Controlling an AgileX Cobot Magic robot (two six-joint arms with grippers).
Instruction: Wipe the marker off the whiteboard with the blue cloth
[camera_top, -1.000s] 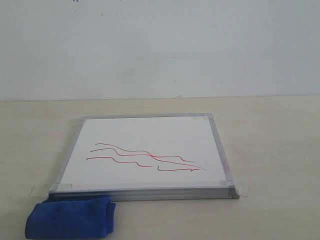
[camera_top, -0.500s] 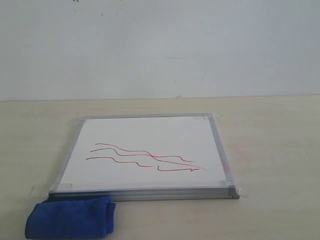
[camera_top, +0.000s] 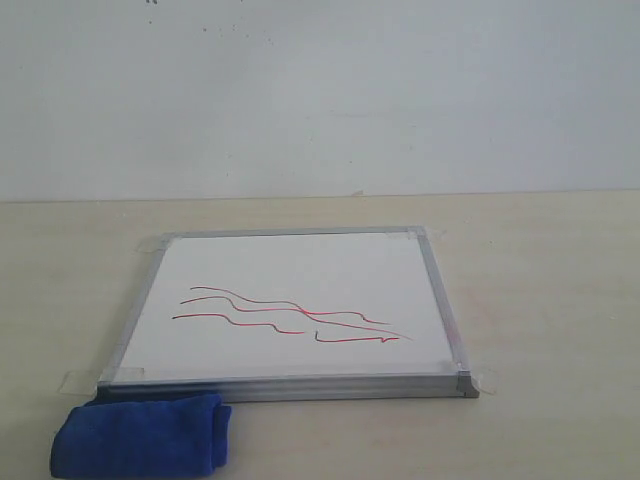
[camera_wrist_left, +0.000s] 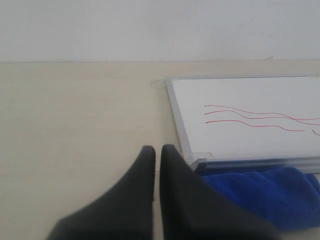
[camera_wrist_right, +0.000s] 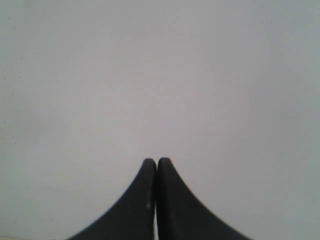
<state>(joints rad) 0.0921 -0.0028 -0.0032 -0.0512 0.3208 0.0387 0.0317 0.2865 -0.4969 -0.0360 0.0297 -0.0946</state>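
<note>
The whiteboard (camera_top: 300, 270) lies flat on the table, silver-framed, with tape tabs at its corners. Wavy red marker lines (camera_top: 290, 313) cross its middle. The blue cloth (camera_top: 140, 435), a folded roll, rests on the table against the board's near left corner. Neither gripper shows in the exterior view. In the left wrist view my left gripper (camera_wrist_left: 157, 149) is shut and empty, above bare table beside the cloth (camera_wrist_left: 272, 195) and the whiteboard (camera_wrist_left: 260, 95) with its marker lines (camera_wrist_left: 260, 119). My right gripper (camera_wrist_right: 157, 161) is shut and empty, facing only a plain grey wall.
The light wooden table (camera_top: 540, 300) extends on all sides of the board. A pale wall (camera_top: 320, 90) stands behind it.
</note>
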